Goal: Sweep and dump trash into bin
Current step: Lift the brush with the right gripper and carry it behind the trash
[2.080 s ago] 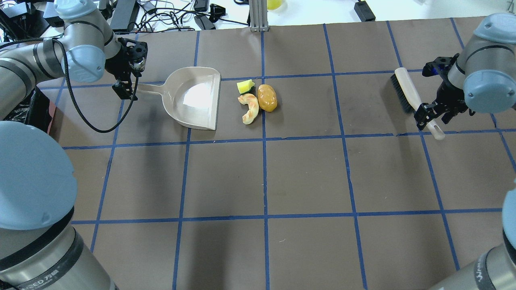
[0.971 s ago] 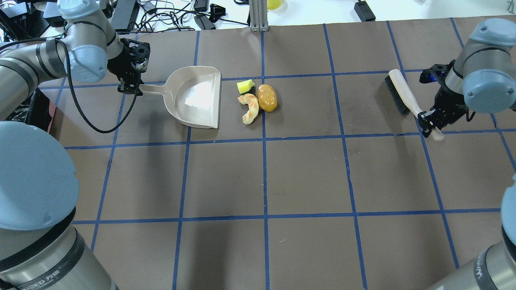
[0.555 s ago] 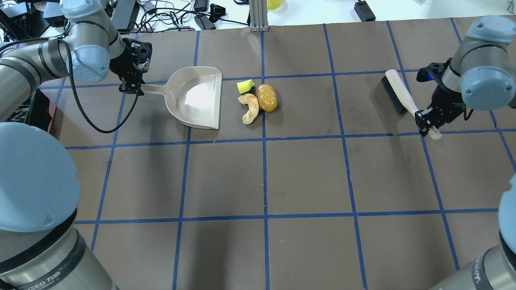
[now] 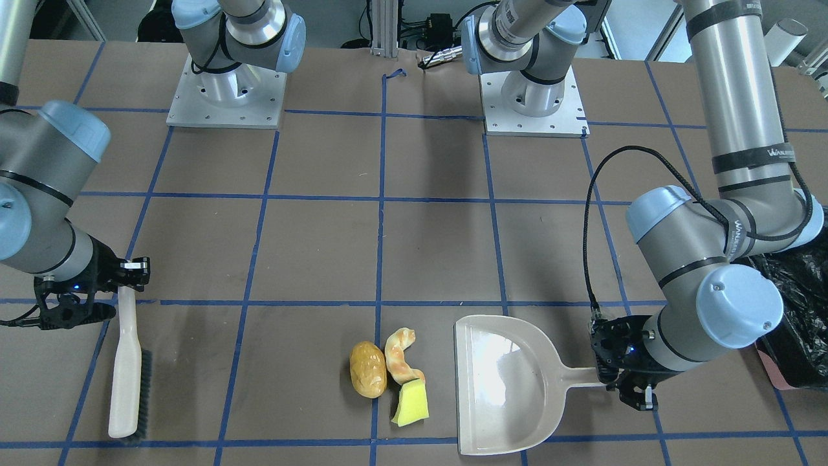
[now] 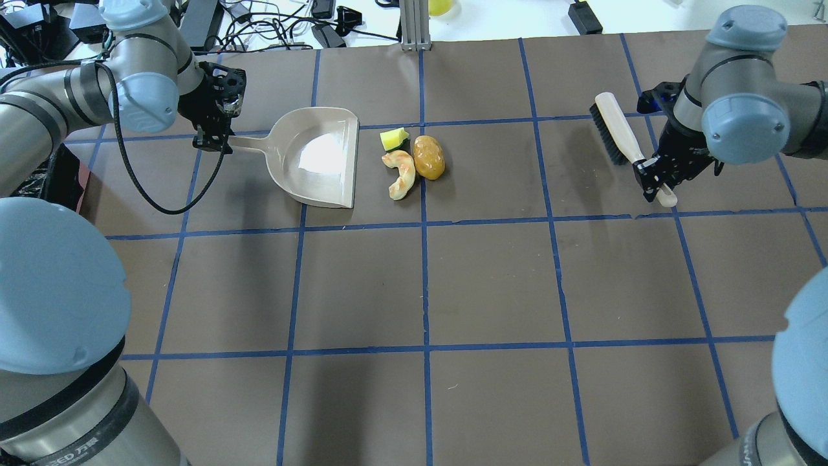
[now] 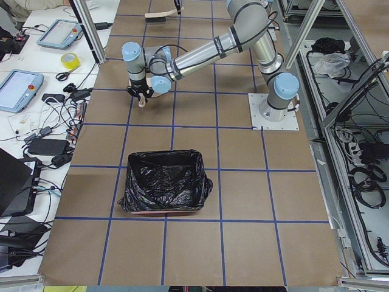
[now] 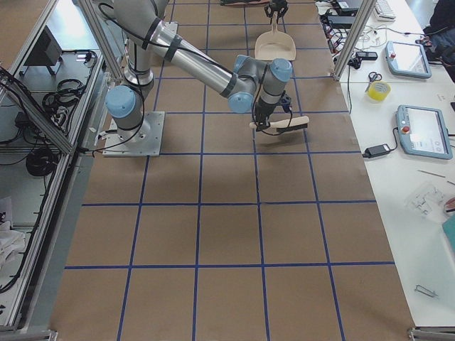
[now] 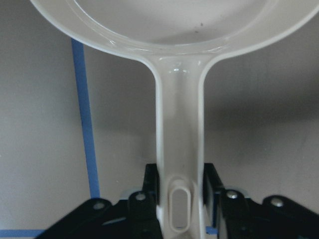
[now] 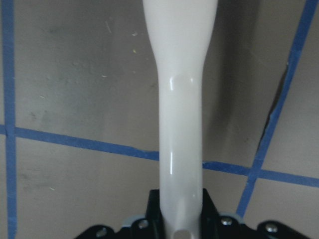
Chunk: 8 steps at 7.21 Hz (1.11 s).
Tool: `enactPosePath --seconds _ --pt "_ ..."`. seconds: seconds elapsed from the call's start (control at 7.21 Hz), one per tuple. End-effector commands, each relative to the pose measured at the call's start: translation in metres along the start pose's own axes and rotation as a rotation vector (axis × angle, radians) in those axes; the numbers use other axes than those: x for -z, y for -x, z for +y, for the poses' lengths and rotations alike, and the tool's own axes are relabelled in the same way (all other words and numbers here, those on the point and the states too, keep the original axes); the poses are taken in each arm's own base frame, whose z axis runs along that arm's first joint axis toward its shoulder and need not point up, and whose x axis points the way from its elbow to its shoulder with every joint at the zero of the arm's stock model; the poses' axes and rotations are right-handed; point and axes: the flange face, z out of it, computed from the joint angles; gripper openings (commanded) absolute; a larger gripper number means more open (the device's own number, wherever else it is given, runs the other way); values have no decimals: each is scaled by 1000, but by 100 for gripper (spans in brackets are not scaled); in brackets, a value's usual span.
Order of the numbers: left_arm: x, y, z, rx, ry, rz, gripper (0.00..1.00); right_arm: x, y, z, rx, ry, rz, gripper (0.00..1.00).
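Clamps dustpan (image 5: 317, 155) handle in left gripper (image 5: 212, 137) toward table's (image 5: 491, 285) left edge; pinches brush (image 5: 614, 126) handle in right gripper (image 5: 654, 180), wrist bent downward.

Reaches out with the near arm and clamps a cream brush (image 7: 293, 121) close to its handle end in the right gripper (image 7: 264, 126). Points the brush head toward the operators' bench. Well beyond the brush, at the far end of the table, meets the handle of a beige dustpan (image 7: 276, 47) with the left gripper (image 7: 274, 9), too small there to judge the grip. Shows a yellow tape roll (image 7: 377, 90) on the bench near the brush head.
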Motion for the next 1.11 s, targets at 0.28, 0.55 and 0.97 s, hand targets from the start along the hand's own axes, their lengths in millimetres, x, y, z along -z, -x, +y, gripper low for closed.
enactPosePath --seconds 0.28,0.55,0.97 --pt "0 0 -1 -1 0 1 0 1 152 -10 -130 -12 -44 0" --pt "0 0 -1 -1 2 1 0 0 227 -1 -204 -9 -83 0" --pt "3 0 -1 4 6 -3 0 -18 302 -3 -289 19 -88 0"
